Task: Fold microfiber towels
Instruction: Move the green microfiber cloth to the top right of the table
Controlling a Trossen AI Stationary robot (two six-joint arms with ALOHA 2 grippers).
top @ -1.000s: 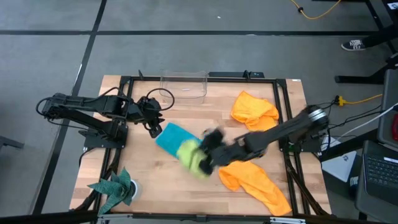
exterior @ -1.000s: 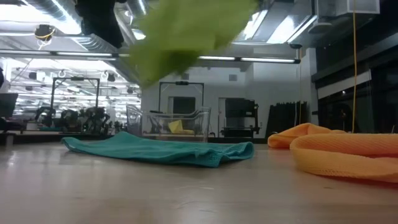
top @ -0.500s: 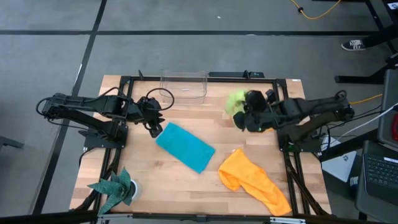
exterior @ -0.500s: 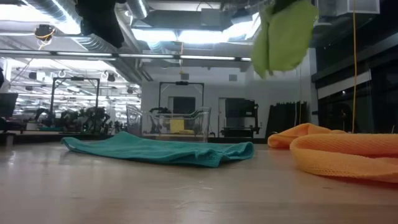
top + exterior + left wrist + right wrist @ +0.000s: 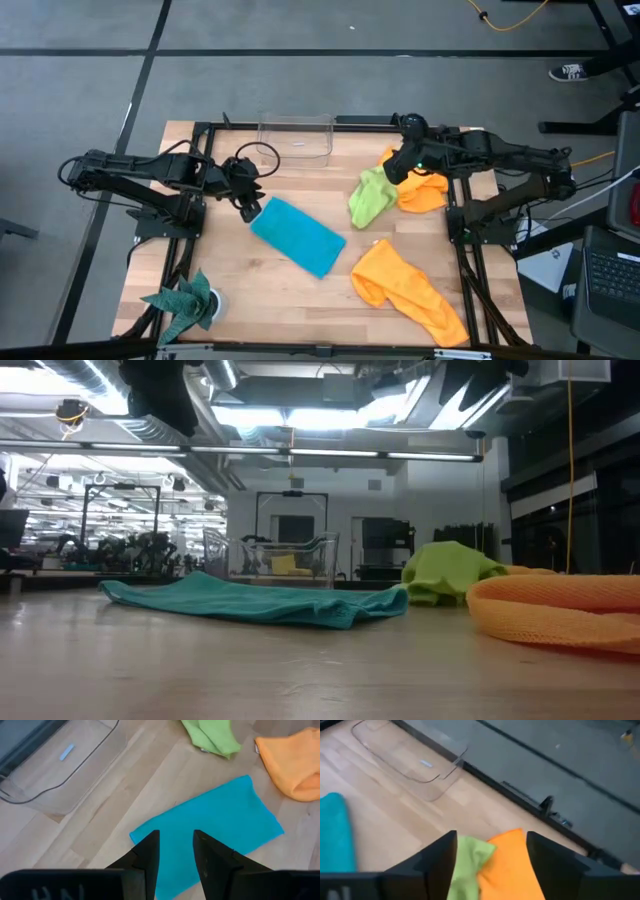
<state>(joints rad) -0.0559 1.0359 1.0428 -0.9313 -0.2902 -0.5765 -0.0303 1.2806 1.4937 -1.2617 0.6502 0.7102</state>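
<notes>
Crumpled towel [image 5: 369, 198] (touching another [image 5: 420, 188]) right of the flat towel [image 5: 297, 235].

Turquoise towel [image 5: 298, 235] flat; lime towel [image 5: 369, 196] crumpled against orange towel [image 5: 425, 188].

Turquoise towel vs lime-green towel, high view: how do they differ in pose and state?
The turquoise towel lies flat as a neat oblong at mid-table; the lime-green towel sits crumpled in a heap. The turquoise one touches no other cloth; the green one lies against an orange towel. The turquoise one has the left claw at its corner; the green one lies below the open right claw. Both rest on the table, ungripped.
</notes>
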